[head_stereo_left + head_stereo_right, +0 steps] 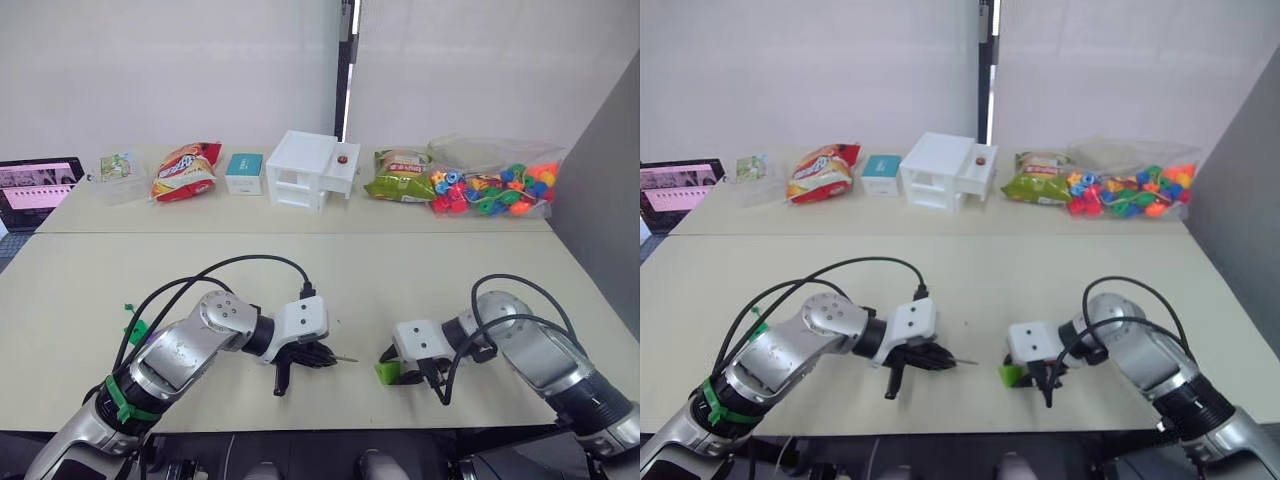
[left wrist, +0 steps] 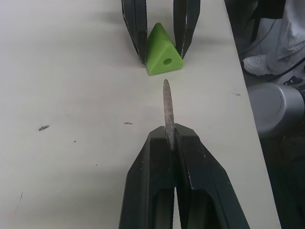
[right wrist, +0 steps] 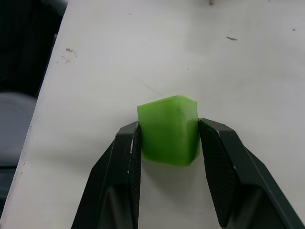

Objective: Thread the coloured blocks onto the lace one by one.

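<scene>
My right gripper [image 1: 1025, 377] pinches a light green block [image 1: 1010, 375] on the bench [image 1: 970, 270] — my left gripper [image 1: 940, 358] points the lace tip [image 1: 966, 362] toward it.

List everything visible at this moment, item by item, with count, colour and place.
Block: 1, light green, triangular with a hole in its face, near table edge, between the right gripper's fingers.
Lace tip: 1, pale and stiff, pinched in the left gripper, pointing at the block's hole, not yet in.
Bead bag: 1, clear with mixed bright beads, far right of table.
Snack bags: 2, red-orange far left, green right of centre.
Drawer box: 1, white, far centre.
Small box: 1, teal and white, left of drawer box.
Clear tub: 1, far left.
Laptop: 1, screen lit, left edge.
Table: 1, beige.
Left gripper: black, shut on the lace.
Right gripper: black, shut on the block.
</scene>
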